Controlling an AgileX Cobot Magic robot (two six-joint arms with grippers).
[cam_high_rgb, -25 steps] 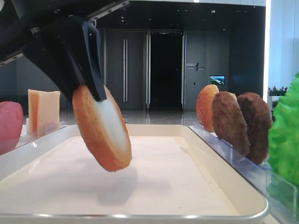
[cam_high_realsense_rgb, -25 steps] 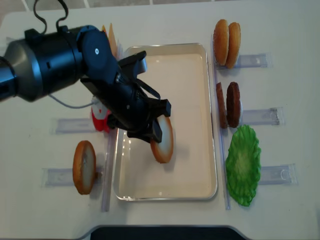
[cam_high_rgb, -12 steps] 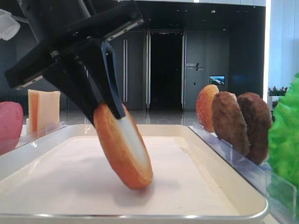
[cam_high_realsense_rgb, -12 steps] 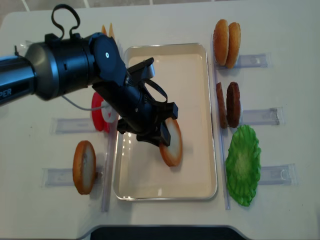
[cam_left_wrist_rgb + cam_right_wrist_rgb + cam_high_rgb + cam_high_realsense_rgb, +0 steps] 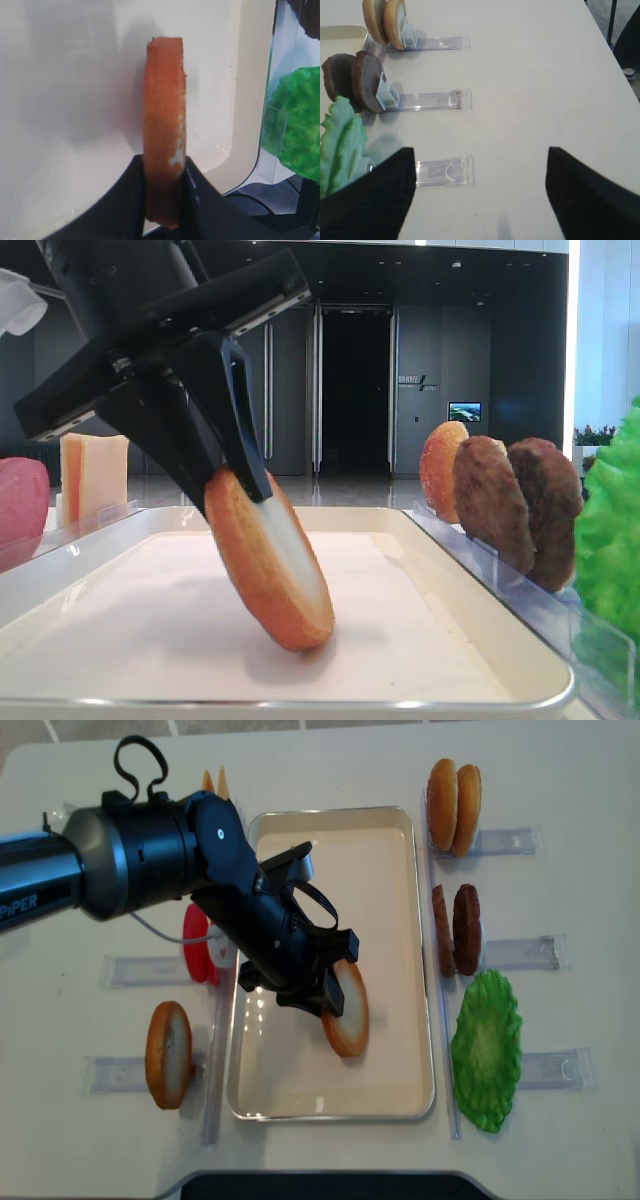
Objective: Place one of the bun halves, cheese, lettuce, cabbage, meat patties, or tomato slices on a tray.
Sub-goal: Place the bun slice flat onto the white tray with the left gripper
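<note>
Bun half (image 5: 270, 560) pinched by its rim in the left hand (image 5: 232, 475), standing tilted on the tray (image 5: 400, 920), a little toward 5 o'clock of the tray's middle in the overhead view. Lower rim apparently touching the white lining, top leaning toward 10 o'clock, pale face turned up and toward 3 o'clock.

To finish well: tip lower along the present lean before letting go, so as to lay it flat rather than drop it on edge and risk a roll toward the tray wall. Open slowly, then lift straight off without dragging the rim. Plenty of bare lining on all sides, so no need to shift sideways.

Hard to make out: actual contact under the bun half, judged only from the low view. Cheese (image 5: 92, 475) mostly hidden behind the arm from overhead; tomato slice (image 5: 20, 510) cut off at 9 o'clock in the low view. Right hand (image 5: 479, 155) seen only as two dark fingers, spread and holding nothing, above the worktop (image 5: 530, 75) near the lettuce (image 5: 340, 140) and its clear rack (image 5: 445, 172).
</note>
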